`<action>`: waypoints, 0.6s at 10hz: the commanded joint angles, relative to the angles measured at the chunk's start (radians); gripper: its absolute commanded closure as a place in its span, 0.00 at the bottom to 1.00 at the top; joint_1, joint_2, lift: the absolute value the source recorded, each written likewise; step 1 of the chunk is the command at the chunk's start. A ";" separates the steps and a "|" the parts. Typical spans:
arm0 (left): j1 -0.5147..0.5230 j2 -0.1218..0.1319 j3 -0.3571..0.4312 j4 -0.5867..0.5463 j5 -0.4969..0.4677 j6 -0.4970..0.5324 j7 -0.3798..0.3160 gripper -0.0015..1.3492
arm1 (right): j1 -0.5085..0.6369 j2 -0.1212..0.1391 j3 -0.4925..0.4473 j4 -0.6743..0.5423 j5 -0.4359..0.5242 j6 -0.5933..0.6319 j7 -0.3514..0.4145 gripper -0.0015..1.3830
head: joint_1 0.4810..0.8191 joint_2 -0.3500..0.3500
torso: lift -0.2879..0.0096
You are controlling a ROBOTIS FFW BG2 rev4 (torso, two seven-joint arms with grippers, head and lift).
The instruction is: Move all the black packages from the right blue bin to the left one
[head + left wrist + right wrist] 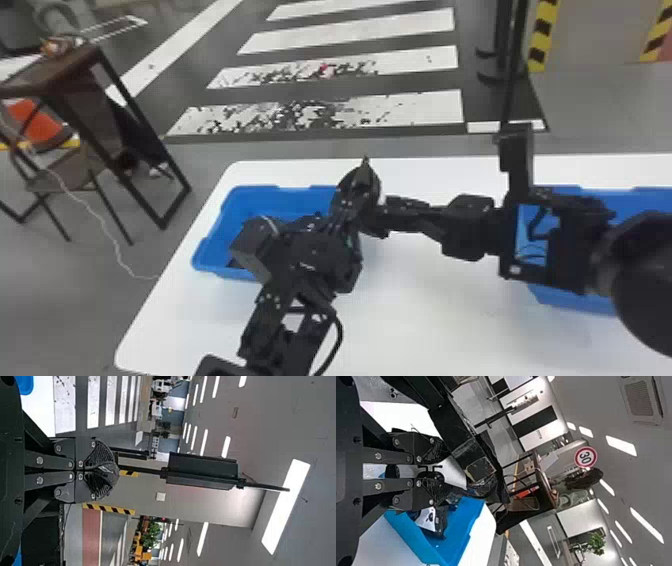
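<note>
Blue left bin (272,197) was seen at the left of the white table (425,315), partly hidden by the left arm. A black package (431,520) with a white patch was seen inside it in the right wrist view; a dark item was also glimpsed near its front wall in the head view. Blue right bin (575,301) was placed at the table's right side, mostly covered by the right arm; contents could not be told. The left gripper (363,172) was found by the left bin's right end in the head view, aimed outward across the room. In the left wrist view, the left gripper (113,471) was seen with fingers pressed together, nothing held. The right gripper (384,217) was pointed toward the left arm, near it; contact could not be told. In its wrist view, the fingers (433,494) were held apart, with a dark shape seen in the gap, not identifiable. Behind, a brown table (65,67), a chair (65,185) and a pale cable (102,220) were noted at left, white floor stripes (350,31) ahead, and a red-rimmed sign (577,457) in the right wrist view.
</note>
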 commanded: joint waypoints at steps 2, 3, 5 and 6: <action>-0.004 0.000 0.012 -0.005 -0.002 -0.014 -0.001 0.90 | 0.009 0.000 -0.012 0.010 -0.003 -0.050 0.002 0.36 | 0.63 0.91 | 0.50; -0.014 -0.003 0.044 -0.005 -0.022 -0.007 0.006 0.90 | 0.026 0.000 -0.042 0.017 -0.005 -0.065 0.009 0.12 | 0.63 0.91 | 0.50; -0.046 -0.017 0.144 0.012 -0.132 0.025 0.039 0.90 | 0.056 0.000 -0.092 0.017 -0.005 -0.075 0.018 0.09 | 0.63 0.92 | 0.50; -0.100 -0.025 0.196 0.113 -0.237 -0.002 0.065 0.90 | 0.070 0.000 -0.114 0.015 -0.007 -0.077 0.021 0.10 | 0.60 0.94 | 0.50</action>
